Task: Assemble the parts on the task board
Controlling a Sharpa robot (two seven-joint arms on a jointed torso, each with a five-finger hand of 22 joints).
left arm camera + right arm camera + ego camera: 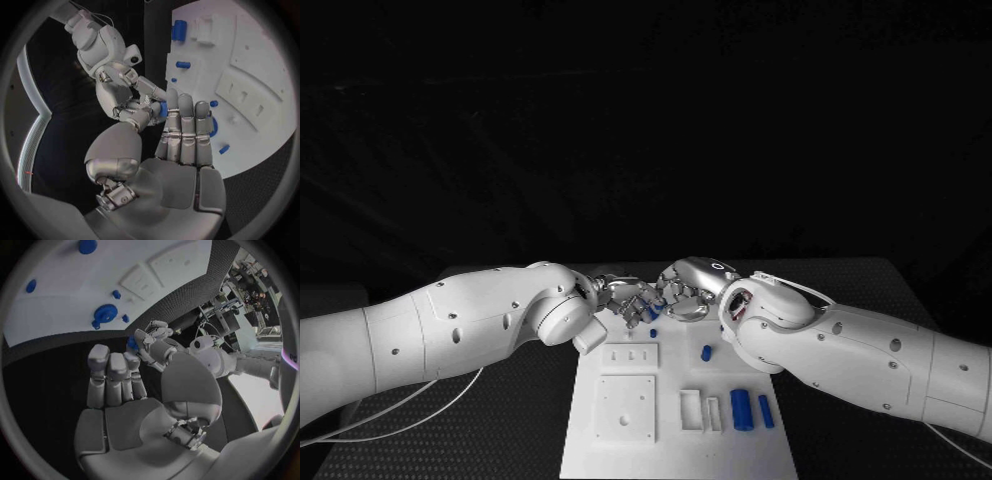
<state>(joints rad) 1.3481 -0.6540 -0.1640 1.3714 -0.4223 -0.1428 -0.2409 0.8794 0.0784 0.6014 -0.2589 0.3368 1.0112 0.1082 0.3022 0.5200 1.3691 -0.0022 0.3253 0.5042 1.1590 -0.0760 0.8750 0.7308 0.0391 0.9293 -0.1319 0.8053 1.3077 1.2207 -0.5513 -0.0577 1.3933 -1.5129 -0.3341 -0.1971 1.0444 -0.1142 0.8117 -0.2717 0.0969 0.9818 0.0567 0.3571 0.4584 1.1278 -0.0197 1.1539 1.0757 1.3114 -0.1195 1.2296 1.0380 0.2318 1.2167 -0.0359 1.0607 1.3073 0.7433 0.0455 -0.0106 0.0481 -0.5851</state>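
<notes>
Both hands met above the board's (678,455) far edge; the right hand (687,292) pinched a small blue part (162,109), the left hand (626,295) touching it, grip unclear. A rushed handover could drop it.

My two arms are clad in smooth white shells with rounded, bulbous segments, dotted with small dark screw holes along their sides. The left arm (459,330) trails thin pale cables beneath it; the right arm (855,350) carries a white looped bracket at the wrist, framing a dark recess with a reddish interior. Each arm ends in a silver metallic hand: the left hand (169,165) and the right hand (134,410) show flat grey palm plates, segmented fingers (186,125) with exposed joints and screws, and a large domed thumb base.
</notes>
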